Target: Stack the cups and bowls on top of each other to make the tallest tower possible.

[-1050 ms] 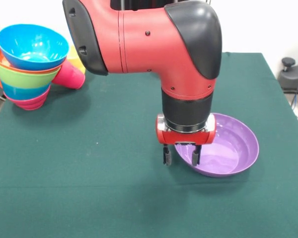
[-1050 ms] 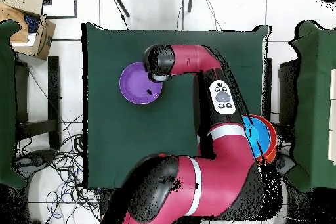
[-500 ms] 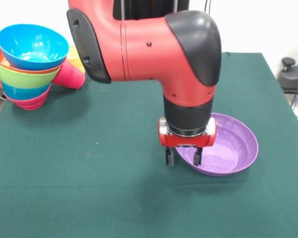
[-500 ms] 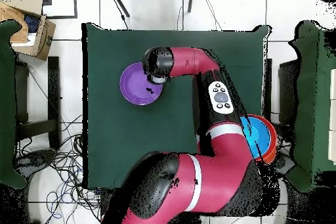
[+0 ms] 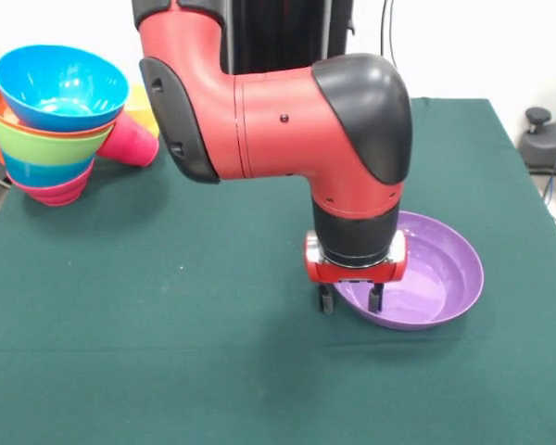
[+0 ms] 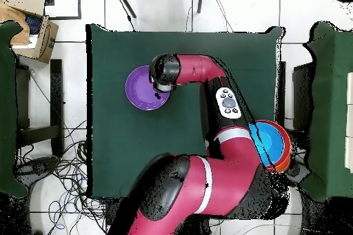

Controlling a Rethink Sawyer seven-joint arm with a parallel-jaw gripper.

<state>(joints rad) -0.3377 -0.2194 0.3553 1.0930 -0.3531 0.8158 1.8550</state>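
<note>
Purple bowl [image 5: 417, 273] sits on the green worktop [image 5: 167, 306], well apart from the tower [image 5: 51, 120] at the far corner. In the front view the gripper [image 5: 351, 298] straddles its near rim, jaws open, one finger outside and one inside, gripping nothing yet. Closing squarely on the rim should prevent tipping. From overhead, the gripper [image 6: 159, 92] sits at the bowl's [image 6: 141, 89] edge.

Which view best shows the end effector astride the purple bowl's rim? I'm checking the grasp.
The front view: the end effector has one finger either side of the purple bowl's rim. Overhead, the arm hides it.
</note>
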